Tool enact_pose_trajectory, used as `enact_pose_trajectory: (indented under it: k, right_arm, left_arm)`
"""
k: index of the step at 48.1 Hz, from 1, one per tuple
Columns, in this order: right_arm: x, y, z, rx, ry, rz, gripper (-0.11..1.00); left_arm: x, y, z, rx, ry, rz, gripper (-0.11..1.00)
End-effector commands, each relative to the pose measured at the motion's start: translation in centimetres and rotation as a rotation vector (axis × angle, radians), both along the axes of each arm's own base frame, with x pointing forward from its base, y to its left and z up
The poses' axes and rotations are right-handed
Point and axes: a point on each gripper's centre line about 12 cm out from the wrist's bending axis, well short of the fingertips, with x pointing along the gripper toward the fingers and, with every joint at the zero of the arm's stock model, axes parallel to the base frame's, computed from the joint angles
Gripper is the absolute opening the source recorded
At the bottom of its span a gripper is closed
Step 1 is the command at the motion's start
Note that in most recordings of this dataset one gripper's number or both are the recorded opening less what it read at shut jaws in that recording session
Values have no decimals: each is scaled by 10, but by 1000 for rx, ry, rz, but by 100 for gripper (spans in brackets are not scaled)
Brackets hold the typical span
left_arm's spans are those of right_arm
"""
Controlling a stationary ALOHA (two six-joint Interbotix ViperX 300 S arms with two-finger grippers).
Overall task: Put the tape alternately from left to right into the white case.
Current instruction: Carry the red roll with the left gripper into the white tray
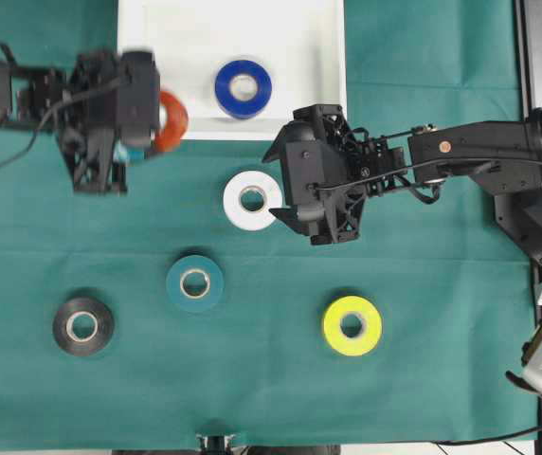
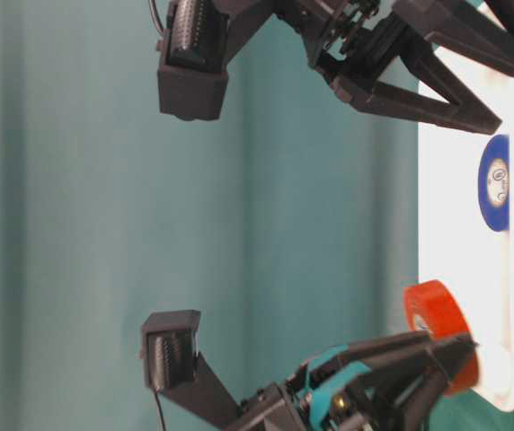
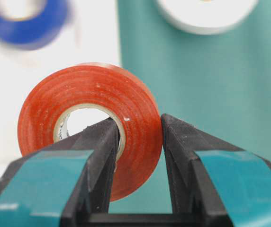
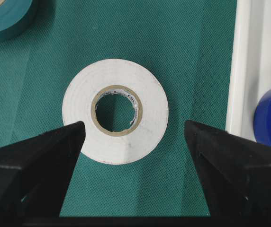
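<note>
Left gripper [image 3: 138,142]: clamped on the red tape roll [image 3: 90,125], one finger through the core, the other on the outer wall, roll held upright on edge. In the overhead view the roll hangs over the lower-left rim of the white case [image 1: 328,57], partly above the green cloth [image 1: 423,379]. Not yet set down.

Right gripper [image 4: 133,137]: jaws wide, nothing held. It hovers over the white tape roll [image 4: 115,117], which lies flat on the cloth just beside the case, one finger to either side and neither touching.

Case contents: blue tape roll [image 1: 243,88], lying flat inside near the lower edge.

On the cloth, untouched: teal tape roll [image 1: 195,282], black tape roll [image 1: 83,326], yellow tape roll [image 1: 352,325].

Step in hand, my reading: left-side delivery, red roll into the case.

Next move calls for: carry the red roll further in past the rim, beside the blue one without knocking it, lower, then release. Risk: an on-edge roll may run when let go. After that the turn should fall to my right side, white roll ready beneath it.
</note>
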Motion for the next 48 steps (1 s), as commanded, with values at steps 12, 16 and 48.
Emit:
enact_pose_trajectory:
  k: [12,16,48]
  right_arm:
    - [4,2,14,4,-49,5,83]
    - [4,2,14,5,-56,7,83]
    - [4,2,15,8,-68,10,83]
  left_arm:
    - [4,46,11,63,-63,73,27]
    - [4,54,6,76,-61,81,27]
    - [23,99,-14,135,-14,104,27]
